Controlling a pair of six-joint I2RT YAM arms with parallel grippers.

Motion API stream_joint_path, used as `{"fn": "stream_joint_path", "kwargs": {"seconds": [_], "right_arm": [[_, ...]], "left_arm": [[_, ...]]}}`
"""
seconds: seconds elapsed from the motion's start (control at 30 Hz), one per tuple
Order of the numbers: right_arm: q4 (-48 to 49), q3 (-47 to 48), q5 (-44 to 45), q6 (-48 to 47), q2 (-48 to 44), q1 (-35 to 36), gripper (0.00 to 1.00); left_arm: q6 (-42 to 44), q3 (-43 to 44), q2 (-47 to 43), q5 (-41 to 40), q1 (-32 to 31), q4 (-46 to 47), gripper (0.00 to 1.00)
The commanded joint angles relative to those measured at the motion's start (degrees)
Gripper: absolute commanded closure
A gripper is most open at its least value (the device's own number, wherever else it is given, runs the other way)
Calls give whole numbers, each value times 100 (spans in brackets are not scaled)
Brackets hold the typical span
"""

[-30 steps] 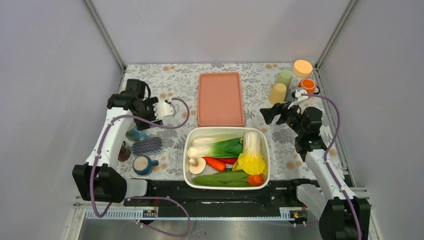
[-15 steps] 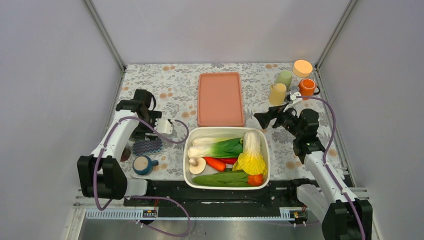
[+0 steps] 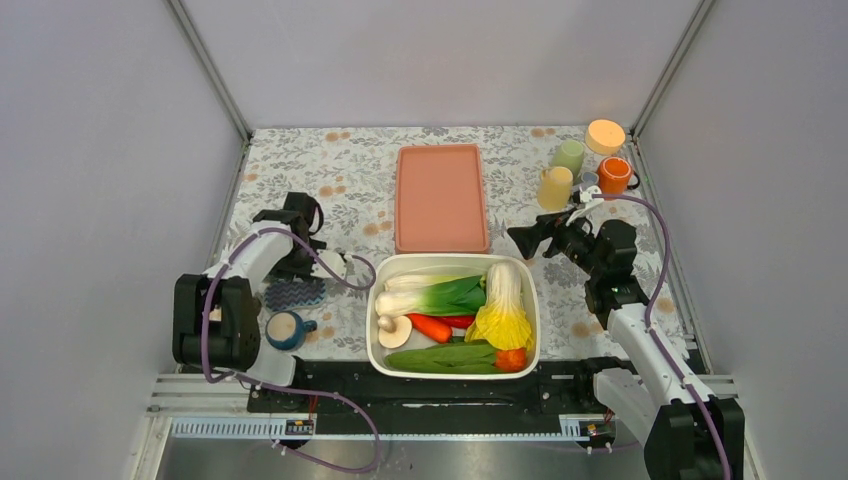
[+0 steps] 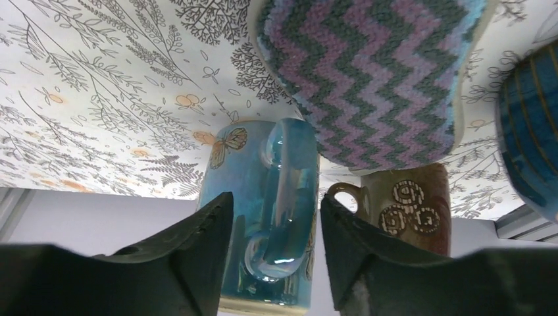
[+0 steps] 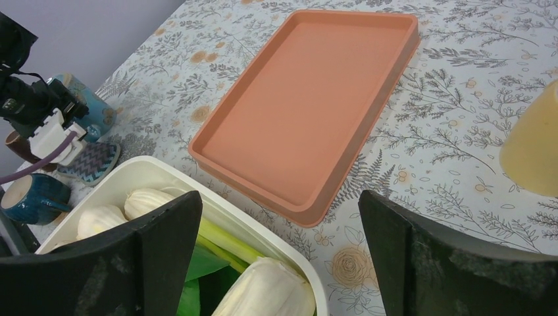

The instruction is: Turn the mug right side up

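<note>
The mug (image 4: 240, 171) is turquoise with a butterfly on it and stands on the flowered cloth with its pale unglazed end up, so it looks upside down. Its handle (image 4: 289, 191) faces the left wrist camera. My left gripper (image 4: 276, 197) is low beside it, jaws open, one finger on each side of the handle with small gaps showing. In the top view the left gripper (image 3: 295, 262) and arm cover the mug. The right wrist view shows the mug (image 5: 99, 112) far off. My right gripper (image 5: 279, 197) hangs open and empty above the tub's far corner.
A zigzag knitted pad (image 4: 375, 79) and a brown spiral-patterned mug (image 4: 408, 204) sit right beside the turquoise mug. A dark blue mug (image 3: 285, 328) stands nearer the front. A white tub (image 3: 452, 262) of vegetables, a salmon tray (image 3: 441, 197) and several cups (image 3: 555, 187) fill the middle and back right.
My left arm has folded back toward the near left and lowered its gripper to the mug, with the jaws narrowing round the handle. The right gripper edged slightly left.
</note>
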Motion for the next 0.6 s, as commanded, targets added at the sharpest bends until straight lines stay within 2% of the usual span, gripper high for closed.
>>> {"fn": "stream_joint_path", "kwargs": {"seconds": [0.0, 0.17, 0.27, 0.4, 0.57], "right_arm": [[314, -3, -209, 57, -96, 57, 1], [295, 15, -193, 36, -90, 59, 1], [288, -1, -176, 25, -125, 57, 1], [112, 66, -118, -26, -154, 58, 1], [-166, 295, -175, 71, -172, 72, 1]], "left_arm": [[138, 70, 224, -370, -15, 508, 52], [34, 404, 586, -479, -15, 425, 77], [-56, 560, 724, -432, -15, 381, 100], [-481, 877, 926, -276, -73, 459, 100], [-1895, 1818, 1148, 314, -102, 668, 100]]}}
